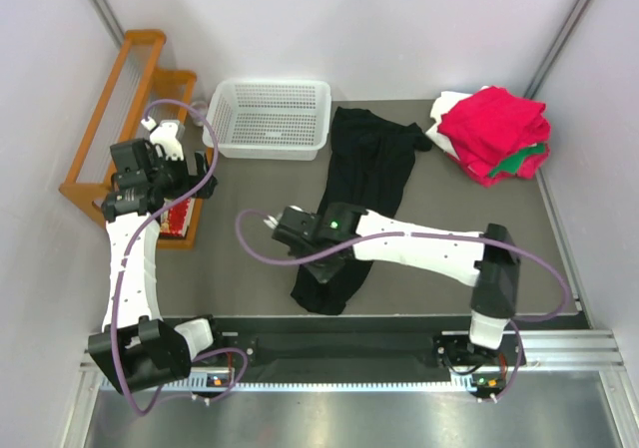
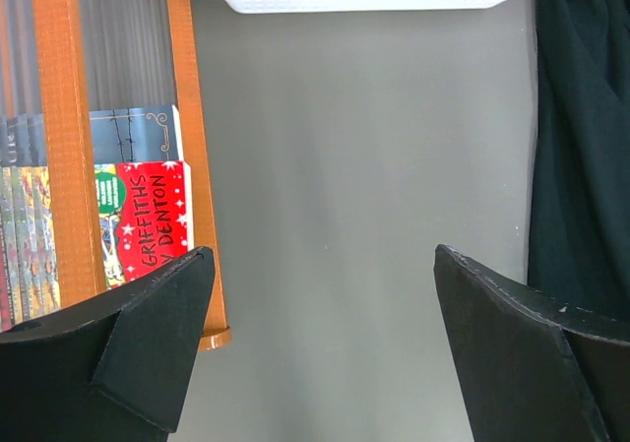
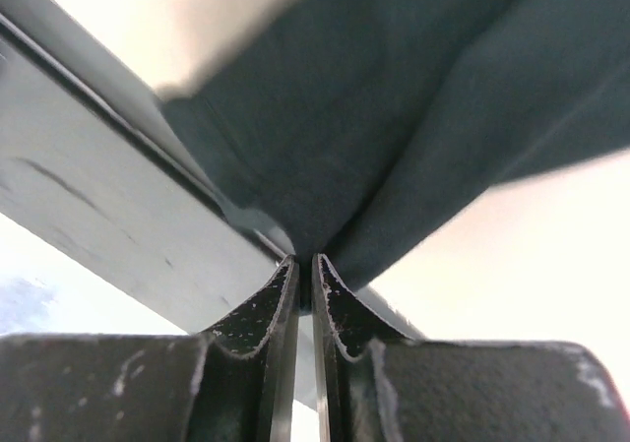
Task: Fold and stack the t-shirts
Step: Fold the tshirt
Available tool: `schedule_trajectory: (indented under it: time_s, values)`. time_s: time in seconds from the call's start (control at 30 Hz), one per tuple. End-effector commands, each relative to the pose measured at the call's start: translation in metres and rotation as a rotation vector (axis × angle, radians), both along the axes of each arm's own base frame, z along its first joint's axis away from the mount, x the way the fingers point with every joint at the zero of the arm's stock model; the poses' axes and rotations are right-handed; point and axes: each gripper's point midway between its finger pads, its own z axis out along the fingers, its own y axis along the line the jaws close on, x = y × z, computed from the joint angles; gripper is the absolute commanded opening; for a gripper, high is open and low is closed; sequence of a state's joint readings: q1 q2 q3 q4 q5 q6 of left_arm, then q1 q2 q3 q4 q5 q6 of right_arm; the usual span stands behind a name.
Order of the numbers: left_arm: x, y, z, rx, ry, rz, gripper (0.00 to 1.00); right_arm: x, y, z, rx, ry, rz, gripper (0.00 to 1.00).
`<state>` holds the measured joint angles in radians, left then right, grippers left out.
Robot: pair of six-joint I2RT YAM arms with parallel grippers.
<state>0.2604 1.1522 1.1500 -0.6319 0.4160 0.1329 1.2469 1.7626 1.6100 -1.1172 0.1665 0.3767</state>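
The black t-shirt (image 1: 364,164) lies stretched out long on the dark table, from the basket's right side down to the near edge. My right gripper (image 1: 305,240) is over its lower left part and is shut on a pinch of the black cloth (image 3: 394,117), which rises from between its fingertips (image 3: 305,260). Folded red (image 1: 494,127), green (image 1: 526,159) and white (image 1: 449,119) t-shirts lie stacked at the back right. My left gripper (image 1: 200,181) is open and empty at the table's left, beside the shelf. In the left wrist view (image 2: 325,260) bare table lies between its fingers, with the black shirt (image 2: 581,147) at the right.
A white perforated basket (image 1: 270,119) stands at the back left of the table (image 1: 230,258). An orange wooden shelf (image 1: 120,119) with books (image 2: 148,216) stands along the left edge. A black rail (image 1: 349,348) runs along the near edge.
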Motion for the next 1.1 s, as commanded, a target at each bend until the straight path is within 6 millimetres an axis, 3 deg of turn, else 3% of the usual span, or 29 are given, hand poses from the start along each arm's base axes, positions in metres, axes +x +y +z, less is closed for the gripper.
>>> schedule_trajectory:
  time_s: [0.0, 0.1, 0.17, 0.27, 0.37, 0.43, 0.63, 0.83, 0.87, 1.0, 1.03, 1.07]
  values:
    - [0.006, -0.001, 0.022, 0.005, -0.076, -0.012, 0.98, 0.026, 0.052, 0.031, 0.087, -0.086, 0.06, 0.1]
    - [0.005, 0.001, 0.026, 0.017, -0.082, -0.008, 0.98, 0.034, 0.077, 0.025, 0.088, -0.08, 0.089, 0.1]
    - [0.003, 0.002, 0.03, 0.028, -0.091, -0.006, 0.98, 0.034, 0.087, 0.009, 0.073, -0.059, 0.101, 0.1]
    - [0.002, 0.003, 0.034, 0.043, -0.099, -0.005, 0.98, 0.032, 0.092, -0.015, 0.051, -0.035, 0.108, 0.09]
    - [0.001, 0.003, 0.031, 0.044, -0.094, -0.007, 0.98, 0.034, 0.096, -0.026, 0.058, -0.024, 0.095, 0.08]
    - [0.002, 0.003, 0.029, 0.041, -0.091, -0.007, 0.98, 0.035, 0.101, -0.027, 0.072, -0.02, 0.094, 0.08]
    - [0.003, 0.001, 0.024, 0.025, -0.082, -0.011, 0.98, 0.043, 0.122, 0.003, 0.144, -0.048, 0.103, 0.09]
    - [0.004, -0.001, 0.024, 0.01, -0.082, -0.018, 0.98, 0.038, 0.13, -0.004, 0.16, -0.033, 0.13, 0.08]
    - [0.004, -0.002, 0.022, 0.006, -0.078, -0.02, 0.98, 0.037, 0.133, -0.008, 0.157, -0.026, 0.139, 0.1]
    - [0.003, -0.002, 0.022, 0.009, -0.075, -0.019, 0.98, 0.031, 0.119, -0.039, 0.053, 0.021, 0.146, 0.61]
    - [0.002, -0.001, 0.023, 0.012, -0.077, -0.017, 0.98, 0.03, 0.105, -0.055, 0.001, 0.014, 0.136, 0.67]
    - [0.002, -0.001, 0.023, 0.015, -0.077, -0.019, 0.98, 0.031, 0.099, -0.047, 0.012, -0.006, 0.127, 0.71]
